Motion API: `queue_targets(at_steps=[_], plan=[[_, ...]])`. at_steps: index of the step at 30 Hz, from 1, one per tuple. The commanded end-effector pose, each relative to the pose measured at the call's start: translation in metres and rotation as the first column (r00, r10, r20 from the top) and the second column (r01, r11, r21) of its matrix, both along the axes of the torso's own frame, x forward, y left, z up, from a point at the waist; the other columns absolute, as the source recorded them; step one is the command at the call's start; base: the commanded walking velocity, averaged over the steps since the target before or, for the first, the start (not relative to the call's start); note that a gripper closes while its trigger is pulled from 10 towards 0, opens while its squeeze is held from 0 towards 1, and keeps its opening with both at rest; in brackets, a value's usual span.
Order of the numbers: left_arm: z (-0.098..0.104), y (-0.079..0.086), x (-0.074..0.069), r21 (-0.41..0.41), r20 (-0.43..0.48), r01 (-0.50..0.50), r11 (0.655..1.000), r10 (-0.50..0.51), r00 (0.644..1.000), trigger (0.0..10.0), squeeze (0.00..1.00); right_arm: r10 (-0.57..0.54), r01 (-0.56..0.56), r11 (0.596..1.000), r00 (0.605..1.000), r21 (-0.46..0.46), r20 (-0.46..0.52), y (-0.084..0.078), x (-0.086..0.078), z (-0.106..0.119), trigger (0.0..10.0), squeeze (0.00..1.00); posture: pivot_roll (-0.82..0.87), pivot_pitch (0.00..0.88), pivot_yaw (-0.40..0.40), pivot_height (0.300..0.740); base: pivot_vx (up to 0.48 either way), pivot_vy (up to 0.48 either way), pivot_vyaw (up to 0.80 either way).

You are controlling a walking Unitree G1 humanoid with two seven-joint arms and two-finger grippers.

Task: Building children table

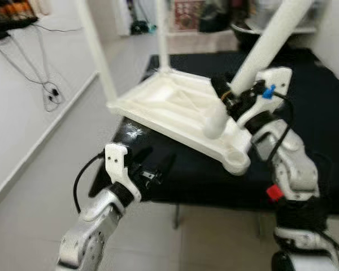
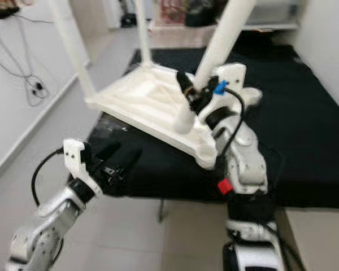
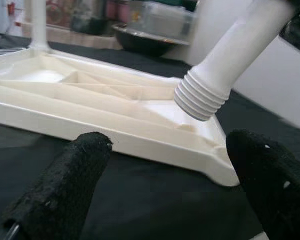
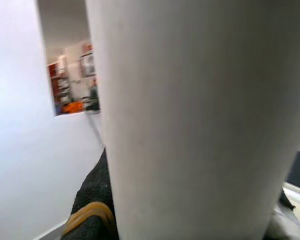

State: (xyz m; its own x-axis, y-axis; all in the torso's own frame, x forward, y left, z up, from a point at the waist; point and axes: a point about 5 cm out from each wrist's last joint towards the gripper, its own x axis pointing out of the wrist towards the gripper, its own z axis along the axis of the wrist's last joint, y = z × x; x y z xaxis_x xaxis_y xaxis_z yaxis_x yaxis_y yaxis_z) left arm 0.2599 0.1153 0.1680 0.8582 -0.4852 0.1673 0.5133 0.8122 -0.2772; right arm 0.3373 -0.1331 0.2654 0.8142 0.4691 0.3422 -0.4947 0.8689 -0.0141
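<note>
A black mat (image 1: 322, 107) covers the work surface, with open dark room toward 3 o'clock, and the upturned white tabletop (image 1: 175, 110) lies near its front-left edge with two legs already standing. The right gripper (image 1: 229, 96) pinches a loose white leg (image 1: 260, 51), tilted, its threaded end hanging just above the tabletop's near rim. At 7 o'clock the left gripper (image 1: 152, 164) hovers off the mat's front edge, fingers (image 3: 65, 185) spread.
</note>
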Motion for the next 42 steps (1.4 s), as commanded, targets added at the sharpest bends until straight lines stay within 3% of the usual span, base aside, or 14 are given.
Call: queue_targets(at_steps=[1,8,16,22,24,27,31,34,38,42], plan=[[-0.002,-0.003,-0.001,0.016,-0.003,0.009,1.000,-0.009,1.000,10.0,0.00,-0.028,0.028,1.000,0.999,0.001,0.017,-0.009,0.000,0.005,10.0,0.00,-0.07,0.071,0.063,0.740,0.341,0.000,0.00],[-0.015,-0.012,-0.009,0.090,-0.024,0.068,0.994,-0.066,0.998,10.0,0.00,0.012,-0.011,0.999,0.999,-0.030,0.033,-0.006,0.001,0.010,10.0,0.00,-0.07,0.085,0.051,0.740,0.000,0.000,0.00],[-0.023,-0.017,-0.020,0.133,-0.043,0.140,0.981,-0.135,0.990,10.0,0.00,0.062,-0.058,0.995,0.997,-0.076,0.050,-0.007,0.004,0.018,10.0,0.00,-0.07,0.091,0.042,0.740,0.000,-0.448,0.00],[-0.027,-0.022,-0.034,0.162,-0.056,0.237,0.958,-0.231,0.971,10.0,0.00,0.130,-0.121,0.983,0.990,-0.138,0.053,-0.005,0.002,0.019,10.0,0.00,-0.07,0.101,0.042,0.740,0.000,-0.074,0.00],[-0.032,-0.024,-0.045,0.198,-0.071,0.300,0.933,-0.291,0.954,10.0,0.00,0.179,-0.168,0.967,0.983,-0.191,0.040,-0.005,0.000,0.017,10.0,0.00,-0.07,0.102,0.042,0.740,0.000,0.000,0.00],[-0.035,-0.024,-0.049,0.217,-0.078,0.316,0.924,-0.306,0.949,10.0,0.00,0.223,-0.211,0.951,0.974,-0.226,0.029,-0.003,-0.002,0.015,10.0,0.00,-0.07,0.103,0.044,0.740,0.000,0.000,0.00],[-0.040,-0.019,-0.053,0.253,-0.076,0.280,0.926,-0.269,0.960,10.0,0.00,0.389,-0.372,0.866,0.921,-0.333,-0.019,0.003,-0.011,0.009,10.0,0.00,-0.06,0.112,0.044,0.740,0.000,0.000,0.00],[-0.039,-0.016,-0.053,0.275,-0.058,0.215,0.937,-0.207,0.977,10.0,0.00,0.422,-0.404,0.837,0.906,-0.369,-0.035,0.005,-0.012,0.008,10.0,0.00,-0.05,0.123,0.043,0.740,0.000,0.000,0.00],[-0.036,-0.014,-0.053,0.268,-0.042,0.173,0.948,-0.168,0.985,10.0,0.00,0.422,-0.403,0.830,0.906,-0.386,-0.038,0.004,-0.010,0.008,10.0,0.00,-0.05,0.140,0.038,0.740,0.000,0.000,0.00],[-0.038,-0.009,-0.052,0.271,-0.081,0.128,0.954,-0.110,0.991,10.0,0.00,0.404,-0.388,0.838,0.914,-0.383,-0.042,0.002,-0.007,0.008,10.0,0.00,-0.04,0.153,0.034,0.740,0.000,0.368,0.00]])
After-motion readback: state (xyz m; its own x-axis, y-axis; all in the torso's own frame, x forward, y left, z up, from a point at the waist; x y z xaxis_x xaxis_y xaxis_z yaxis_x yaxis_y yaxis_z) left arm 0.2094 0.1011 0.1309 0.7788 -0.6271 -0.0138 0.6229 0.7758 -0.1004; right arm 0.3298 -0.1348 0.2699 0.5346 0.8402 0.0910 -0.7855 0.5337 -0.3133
